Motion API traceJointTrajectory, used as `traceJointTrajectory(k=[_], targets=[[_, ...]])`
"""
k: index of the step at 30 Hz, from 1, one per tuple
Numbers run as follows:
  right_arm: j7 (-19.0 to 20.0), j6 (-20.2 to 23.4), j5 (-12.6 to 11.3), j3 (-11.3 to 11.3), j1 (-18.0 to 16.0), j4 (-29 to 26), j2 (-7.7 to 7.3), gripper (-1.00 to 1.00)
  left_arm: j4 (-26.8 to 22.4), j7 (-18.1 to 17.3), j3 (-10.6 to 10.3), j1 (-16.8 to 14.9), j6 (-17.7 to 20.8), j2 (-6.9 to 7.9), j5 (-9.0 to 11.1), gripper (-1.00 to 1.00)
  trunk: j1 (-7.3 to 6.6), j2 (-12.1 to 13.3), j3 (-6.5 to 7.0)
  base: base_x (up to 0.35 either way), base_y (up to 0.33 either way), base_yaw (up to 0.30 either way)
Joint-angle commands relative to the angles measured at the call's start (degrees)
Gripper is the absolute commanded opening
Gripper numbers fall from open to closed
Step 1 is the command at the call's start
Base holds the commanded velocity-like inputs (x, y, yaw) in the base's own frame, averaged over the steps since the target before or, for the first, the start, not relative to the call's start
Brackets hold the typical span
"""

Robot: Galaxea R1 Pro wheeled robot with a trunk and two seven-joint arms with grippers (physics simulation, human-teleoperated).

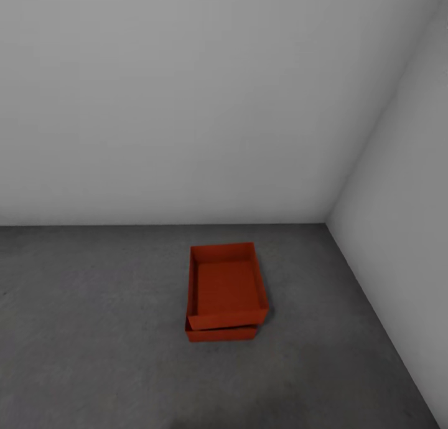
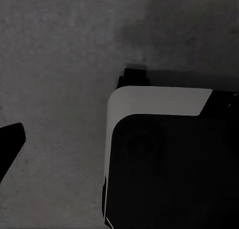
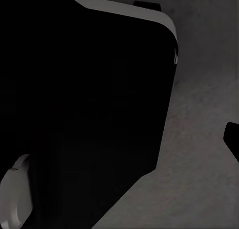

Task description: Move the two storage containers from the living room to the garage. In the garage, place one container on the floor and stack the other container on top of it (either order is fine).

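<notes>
Two orange-red storage containers stand on the dark grey concrete floor (image 1: 93, 329) of the garage, near the corner of two walls. The upper container (image 1: 227, 286) rests on the lower container (image 1: 221, 334), slightly turned, so the lower one's front wall peeks out beneath it. Both are open-topped and the upper one is empty. Nothing is touching them. In the left wrist view one dark fingertip (image 2: 10, 142) shows over bare concrete. In the right wrist view another dark fingertip (image 3: 232, 139) shows at the picture's edge. Neither holds anything that I can see.
A plain pale grey wall (image 1: 186, 105) runs behind the stack, and a second wall (image 1: 404, 230) closes the right side. The robot's black base with a white trim (image 2: 159, 102) sits below the wrist cameras.
</notes>
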Motion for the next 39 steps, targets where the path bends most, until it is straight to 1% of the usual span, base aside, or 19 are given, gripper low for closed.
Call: traceJointTrajectory(k=[1,39], targets=[[-0.1,-0.3,-0.4,0.4,-0.1,0.2,0.06,1.00,0.0,0.1,-0.3,0.0,0.2,0.01,0.6,1.00,0.00,0.0,0.05,0.000,0.000,0.000],[-0.3,-0.4,-0.2,0.4,0.0,0.2,0.06,1.00,0.0,0.1,-0.3,0.0,0.2,0.02,0.6,1.00,0.00,0.0,3.46,0.000,0.000,0.000]])
